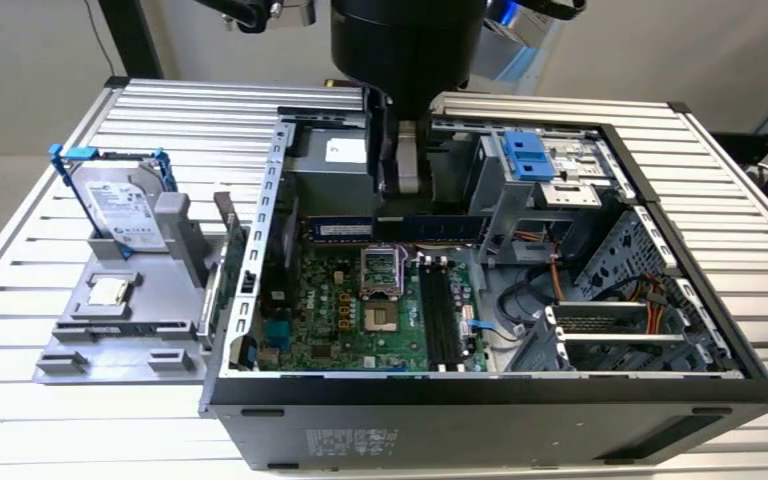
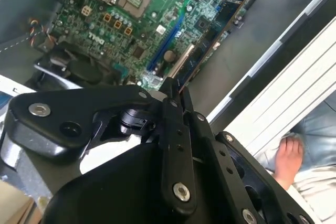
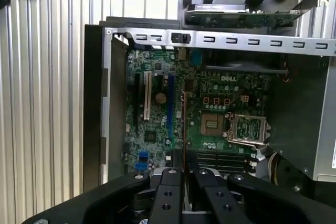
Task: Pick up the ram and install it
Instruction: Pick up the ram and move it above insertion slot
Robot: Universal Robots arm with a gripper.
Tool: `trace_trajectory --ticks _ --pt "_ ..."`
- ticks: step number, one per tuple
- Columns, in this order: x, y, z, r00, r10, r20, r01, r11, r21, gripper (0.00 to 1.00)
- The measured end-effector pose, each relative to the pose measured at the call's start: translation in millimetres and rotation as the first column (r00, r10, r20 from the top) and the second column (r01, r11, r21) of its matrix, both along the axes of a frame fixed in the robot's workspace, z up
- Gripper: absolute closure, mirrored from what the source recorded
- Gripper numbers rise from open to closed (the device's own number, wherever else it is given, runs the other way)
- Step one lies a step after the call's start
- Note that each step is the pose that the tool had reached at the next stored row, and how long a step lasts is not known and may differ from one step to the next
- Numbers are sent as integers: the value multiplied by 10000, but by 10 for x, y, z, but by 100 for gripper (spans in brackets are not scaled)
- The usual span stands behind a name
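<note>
Tool [image 3: 184, 169] is inside the open PC case [image 1: 491, 395], hanging off the black arm [image 1: 404, 45] that drops in from above. Its fingers [image 3: 169, 182] are pinched right together on the ram [image 3: 184, 124], w/ no gap showing betw. them in both wrist views. In the first wrist view the stick shows edge-on, a thin dark line running out from the fingertips. In the second wrist view its flat dark-blue face [image 2: 220, 19] shows, sticking out past the tool [image 2: 176, 85].

From the exterior view the ram [image 1: 357, 230] lies lengthwise across the case, gripped approx. at its middle. It sits over the far edge of the green motherboard [image 1: 344, 310], just beyond the CPU socket [image 1: 381, 272]. It's up off the board, not seated in the long black slots [image 1: 440, 320], which run toward the near side of the case.

On the exterior view's left, outside the case, a silver hard drive in a blue frame [image 1: 124, 205] leans on a grey holder [image 1: 117, 310]. All of it sits on the slatted metal table [image 1: 91, 440].
</note>
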State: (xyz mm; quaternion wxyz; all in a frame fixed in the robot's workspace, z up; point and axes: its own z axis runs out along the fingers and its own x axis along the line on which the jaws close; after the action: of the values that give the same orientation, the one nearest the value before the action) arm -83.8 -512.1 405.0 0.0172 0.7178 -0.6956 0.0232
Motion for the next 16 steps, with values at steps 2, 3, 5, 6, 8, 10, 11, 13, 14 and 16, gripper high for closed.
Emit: trace_trajectory --ticks 2,3,5,6,8,10,11,13,14,16 --pt "57 0 -1 10000 0 0 0 10000 1 100" --pt "87 0 0 10000 0 0 0 10000 1 100" --pt "146 0 0 10000 0 0 0 10000 0 100" --pt "176 0 0 10000 0 0 0 10000 0 100" --pt "237 0 0 10000 0 0 0 10000 1 100" --pt "297 0 0 10000 0 0 0 10000 0 100" --pt "331 0 0 10000 0 0 0 10000 0 100" --pt "394 0 0 10000 0 0 0 10000 1 100" --pt "425 0 0 10000 1 0 -1 10000 0 100" --pt "490 0 0 10000 0 0 0 10000 1 100"
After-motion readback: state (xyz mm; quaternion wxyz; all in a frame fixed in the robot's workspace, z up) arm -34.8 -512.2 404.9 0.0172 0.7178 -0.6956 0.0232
